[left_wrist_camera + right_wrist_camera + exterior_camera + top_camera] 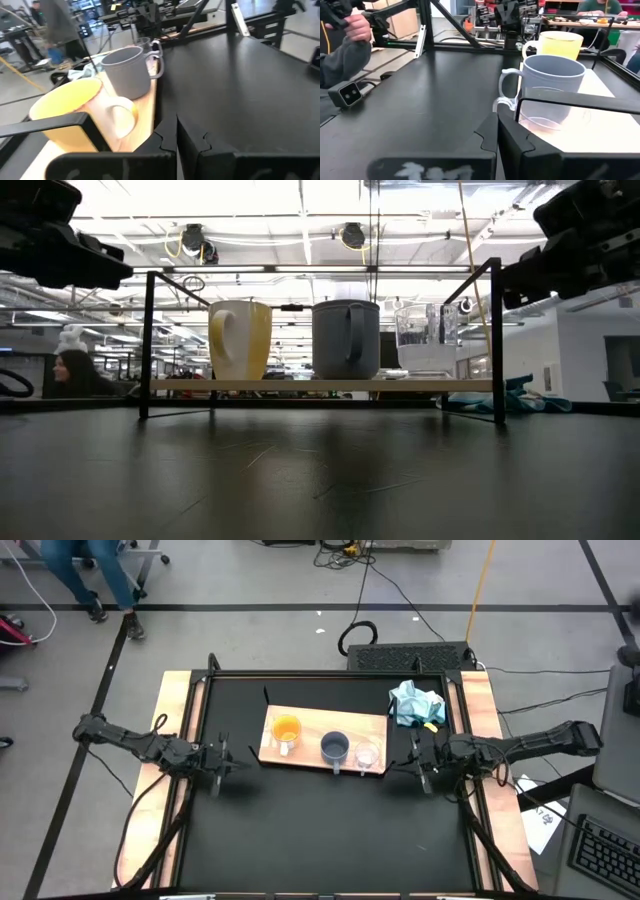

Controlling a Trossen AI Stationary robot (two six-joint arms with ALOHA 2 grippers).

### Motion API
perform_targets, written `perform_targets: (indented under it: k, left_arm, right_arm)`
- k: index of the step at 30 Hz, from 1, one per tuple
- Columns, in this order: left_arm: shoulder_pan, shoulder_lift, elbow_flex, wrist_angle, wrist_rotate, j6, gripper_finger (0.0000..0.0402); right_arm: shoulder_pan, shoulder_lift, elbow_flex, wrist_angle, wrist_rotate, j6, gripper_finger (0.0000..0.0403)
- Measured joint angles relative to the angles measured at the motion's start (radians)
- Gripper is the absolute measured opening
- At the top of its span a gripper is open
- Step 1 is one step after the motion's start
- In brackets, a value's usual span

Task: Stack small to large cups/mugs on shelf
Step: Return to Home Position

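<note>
On the shelf [312,726], three cups are ranged upright in a row: orange mug [286,730] at 9 o'clock, blue-grey mug [335,748] at centre, glass cup [367,755] at 3 o'clock. Left gripper [222,762] is held off the shelf's 9 o'clock end, right gripper [422,768] off its 3 o'clock end, both closed and empty.

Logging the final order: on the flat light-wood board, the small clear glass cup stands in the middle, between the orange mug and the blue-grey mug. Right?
No. The blue-grey mug stands in the middle, between the orange mug and the small clear glass cup, on the flat light-wood board; the high view shows it. The left gripper and right gripper hang beside the board's ends.
</note>
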Motion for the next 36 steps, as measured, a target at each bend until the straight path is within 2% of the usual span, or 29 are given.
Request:
perform_targets:
  k: [13,25,30,36]
  left_arm:
    - [0.072,0.0,0.0,-0.008,0.137,0.0,0.0009]
    - [0.072,0.0,0.0,0.0,0.169,0.0,0.0003]
    - [0.072,0.0,0.0,0.017,0.213,0.0,0.0008]
    - [0.072,0.0,0.0,0.017,0.218,-0.001,0.0005]
  right_arm:
    - [-0.038,-0.037,-0.001,0.026,-0.182,-0.002,0.0]
    - [-0.038,-0.151,-0.001,0.051,-0.192,-0.013,0.0]
    - [-0.037,-0.185,-0.001,0.05,-0.267,-0.007,0.0]
    - [-0.037,-0.207,-0.001,0.037,-0.369,0.016,0.0]
